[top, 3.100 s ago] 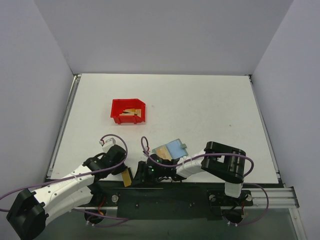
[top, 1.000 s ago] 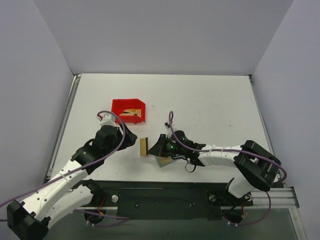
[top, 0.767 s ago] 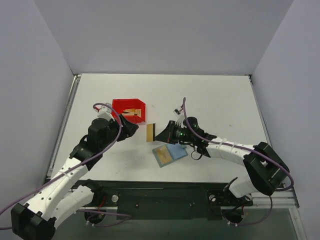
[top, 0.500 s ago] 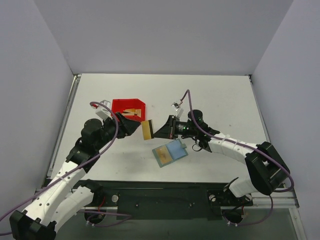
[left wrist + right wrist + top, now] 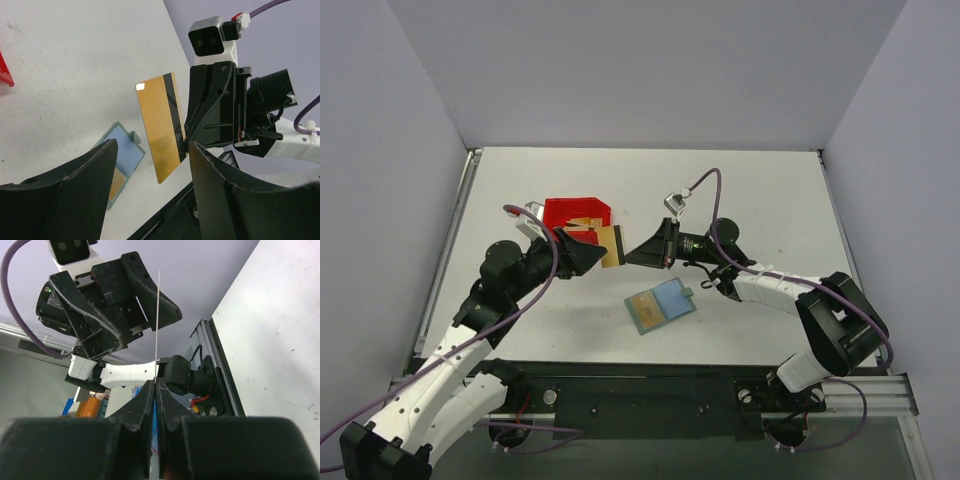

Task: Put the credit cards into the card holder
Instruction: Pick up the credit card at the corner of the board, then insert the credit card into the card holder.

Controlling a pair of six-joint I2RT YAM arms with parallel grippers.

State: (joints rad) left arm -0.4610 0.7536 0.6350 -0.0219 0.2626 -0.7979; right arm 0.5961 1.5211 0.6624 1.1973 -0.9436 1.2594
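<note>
Held card: one credit card (image 5: 160,127) is up off the table (image 5: 750,200), left of centre in the overhead view, hanging between the two grippers. Its gold face and dark stripe are turned to my left wrist camera.
Right gripper: the right gripper (image 5: 632,256) is pressed together on the stripe-side edge. My right wrist view shows the card edge-on, standing straight out of the fingers.
Left gripper: the left gripper (image 5: 592,256) is spread wide, with the card just ahead of its fingers. I see no contact.
Card holder: the card holder (image 5: 658,306) lies open on the table, lower centre of the overhead view, blue inside up. A gold card appears to sit in its left half.
Remaining stock: more gold cards (image 5: 582,226) lie in the red bin (image 5: 565,206), upper left of centre.
Handling: I judge the card light, thin, stiff yet springy, with slick faces. It could pivot or slip in a narrow pinch.
Where to take hold: I would grip across the flat faces at the free edge opposite the right fingers, leaving one end clear for the pocket.
</note>
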